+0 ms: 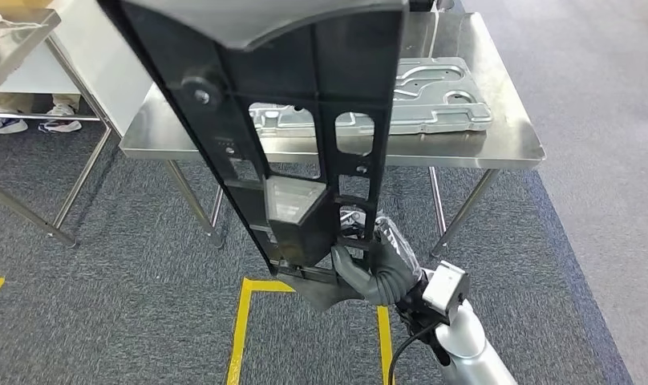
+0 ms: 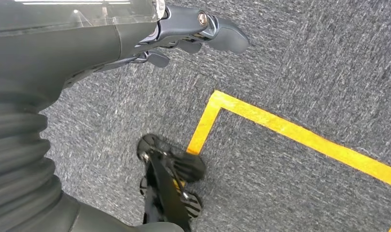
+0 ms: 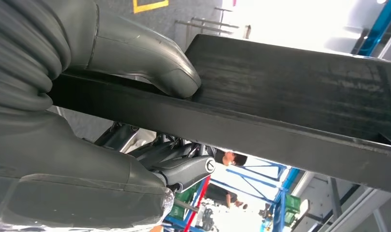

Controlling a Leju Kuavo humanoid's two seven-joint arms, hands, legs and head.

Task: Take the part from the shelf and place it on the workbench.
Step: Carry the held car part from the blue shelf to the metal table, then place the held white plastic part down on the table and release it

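Observation:
A long black plastic part (image 1: 289, 120) with ribs and cut-outs stands nearly upright in the head view, close to the camera. My right hand (image 1: 377, 269) grips its lower end. In the right wrist view the grey thumb (image 3: 150, 63) presses on the part's black edge (image 3: 290, 96), with the darker fingers (image 3: 184, 166) curled under it. Behind the part stands the steel workbench (image 1: 505, 148). My left hand (image 2: 184, 34) hangs over the carpet, holding nothing, its fingers loosely apart.
A silver pressed-metal panel (image 1: 433, 96) lies on the workbench's middle and right. A second steel table (image 1: 16, 48) stands at the far left, with a person's shoes (image 1: 32, 122) beneath it. Yellow tape (image 1: 245, 321) marks the grey carpet in front of the workbench.

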